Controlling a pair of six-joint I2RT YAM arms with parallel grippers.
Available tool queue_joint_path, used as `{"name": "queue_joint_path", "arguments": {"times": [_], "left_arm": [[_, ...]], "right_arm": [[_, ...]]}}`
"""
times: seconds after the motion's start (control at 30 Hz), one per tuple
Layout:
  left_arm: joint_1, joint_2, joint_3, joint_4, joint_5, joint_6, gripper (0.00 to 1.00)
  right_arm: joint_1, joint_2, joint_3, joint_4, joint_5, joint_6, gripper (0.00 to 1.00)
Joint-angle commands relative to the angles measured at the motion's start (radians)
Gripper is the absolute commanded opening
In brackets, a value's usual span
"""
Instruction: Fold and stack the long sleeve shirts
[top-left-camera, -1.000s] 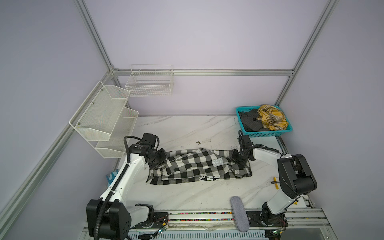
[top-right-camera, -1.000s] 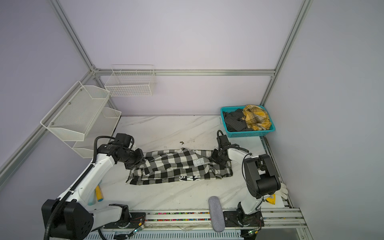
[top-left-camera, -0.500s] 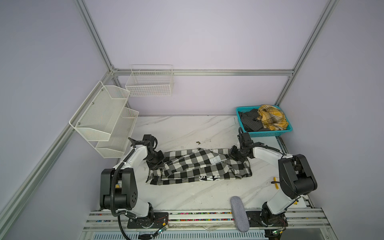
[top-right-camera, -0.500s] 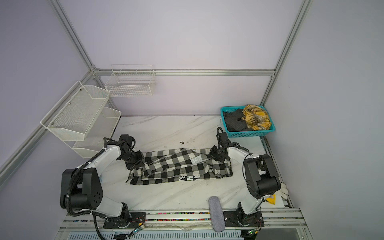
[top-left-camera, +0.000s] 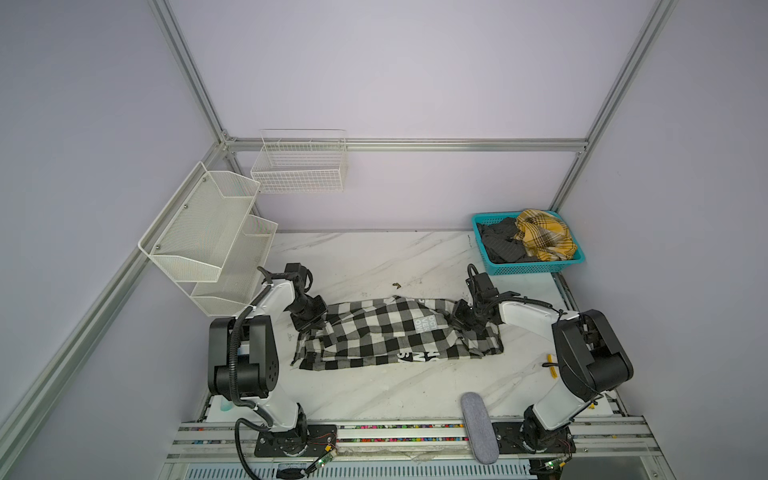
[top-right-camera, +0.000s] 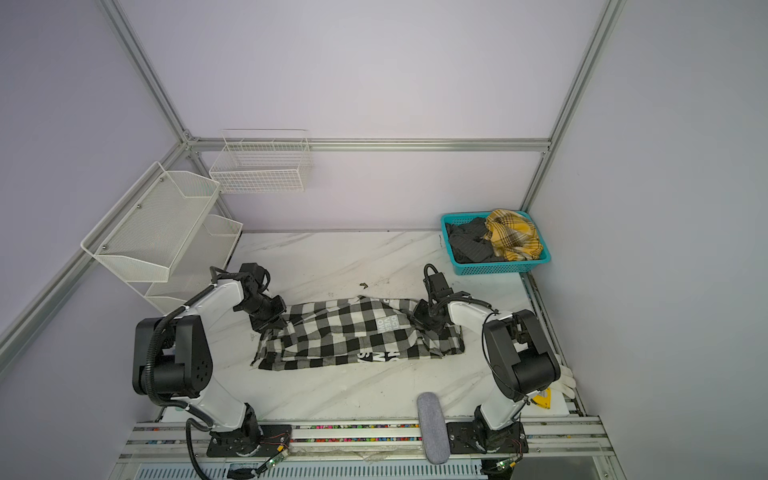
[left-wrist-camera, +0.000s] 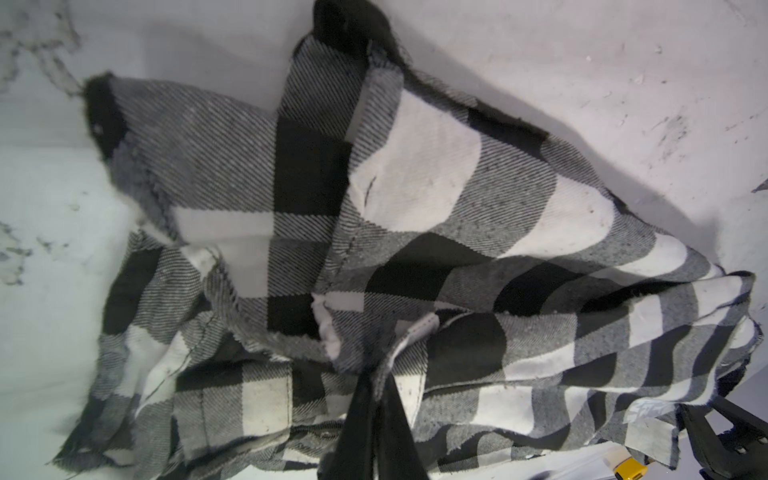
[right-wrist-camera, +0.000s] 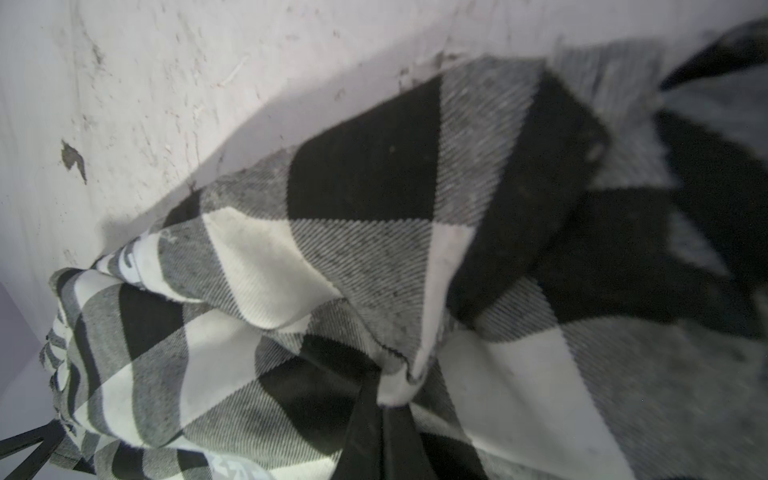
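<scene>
Your checked shirt (top-left-camera: 395, 338) lies in a long bunch across the middle of the table (top-left-camera: 374, 262). It is soft, floppy and light, so it sags and wrinkles wherever you do not hold it. It cannot break, and the rough cloth should not slip out of a tight pinch.

Your left hand (top-left-camera: 311, 329) is squeezed tight on cloth at the shirt's left end. Your right hand (top-left-camera: 464, 323) is squeezed tight on cloth near its right end. In the left wrist view the two black fingers (left-wrist-camera: 357, 415) press together on a fold. I think one hand has the hem end and one the collar end, but the cloth is too bunched to be sure.

The best places to hold are corners and seams, where the cloth is thick. Hold two spots far apart so it hangs flat.

A blue basket (top-left-camera: 536, 268) sits at the far right corner, well apart from the shirt. It holds a yellow shirt (top-left-camera: 544, 235) and a dark grey shirt (top-left-camera: 500, 245). White racks (top-left-camera: 208, 224) hang close by your left arm, so watch that side. A grey pad (top-left-camera: 480, 428) lies at the front edge. The table in front of the shirt is bare, so you have room to fold there
</scene>
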Motion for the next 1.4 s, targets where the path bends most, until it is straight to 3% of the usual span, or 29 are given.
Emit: {"name": "queue_joint_path", "arguments": {"times": [0.0, 0.47, 0.63, 0.77, 0.8, 0.87, 0.9, 0.93, 1.0, 1.07, 1.13, 1.23, 1.37], "left_arm": [[0.016, 0.018, 0.103, 0.012, -0.031, 0.031, 0.0], [0.062, -0.006, 0.142, -0.024, -0.051, 0.068, 0.0], [0.077, 0.066, 0.099, 0.009, -0.124, 0.087, 0.0], [0.08, 0.124, 0.061, 0.047, -0.082, 0.074, 0.0], [0.08, 0.131, 0.054, 0.051, -0.072, 0.07, 0.0], [0.079, 0.128, 0.041, 0.051, -0.061, 0.065, 0.0], [0.079, 0.12, 0.03, 0.052, -0.059, 0.062, 0.08], [0.079, 0.109, 0.02, 0.051, -0.061, 0.059, 0.2], [0.08, 0.077, 0.002, 0.046, -0.073, 0.052, 0.43], [0.079, 0.039, 0.012, 0.026, -0.104, 0.044, 0.52], [0.066, -0.005, 0.047, -0.004, -0.181, 0.038, 0.58], [-0.005, -0.051, 0.128, -0.037, -0.359, 0.039, 0.64], [-0.046, -0.052, 0.18, -0.016, -0.334, 0.021, 0.58]], "right_arm": [[0.034, 0.014, 0.02, 0.008, 0.026, 0.039, 0.0], [0.055, -0.065, 0.029, -0.051, 0.128, 0.074, 0.0], [0.089, -0.047, 0.002, -0.02, 0.124, 0.102, 0.0], [0.118, -0.015, 0.017, -0.015, 0.128, 0.112, 0.0], [0.121, -0.013, 0.026, -0.025, 0.133, 0.103, 0.05], [0.121, -0.025, 0.055, -0.065, 0.147, 0.074, 0.32], [0.122, -0.04, 0.073, -0.093, 0.158, 0.053, 0.45], [0.122, -0.056, 0.089, -0.12, 0.169, 0.033, 0.52], [0.128, -0.095, 0.126, -0.203, 0.198, -0.022, 0.6], [0.146, -0.135, 0.145, -0.277, 0.222, -0.074, 0.64], [0.186, -0.169, 0.145, -0.335, 0.24, -0.11, 0.62], [0.268, -0.204, 0.101, -0.371, 0.232, -0.118, 0.49], [0.328, -0.227, 0.013, -0.327, 0.19, -0.061, 0.35]]}}
